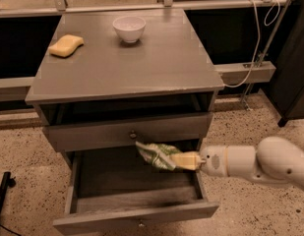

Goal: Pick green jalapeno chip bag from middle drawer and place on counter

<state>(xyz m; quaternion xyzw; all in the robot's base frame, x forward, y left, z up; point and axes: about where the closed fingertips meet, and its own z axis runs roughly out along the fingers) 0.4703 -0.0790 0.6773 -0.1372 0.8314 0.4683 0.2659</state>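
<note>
The green jalapeno chip bag (155, 154) hangs crumpled in the air above the open middle drawer (134, 214), level with the partly open drawer's front above it. My gripper (177, 160) reaches in from the right on a white arm and is shut on the bag's right end. The drawer's dark floor (127, 176) below the bag is bare. The counter (127, 58) is the grey cabinet top above.
A yellow sponge (66, 45) lies at the counter's back left and a white bowl (129, 28) stands at its back middle. The partly open upper drawer's front (129, 131) has a small knob. A white cable (255, 43) hangs at the right.
</note>
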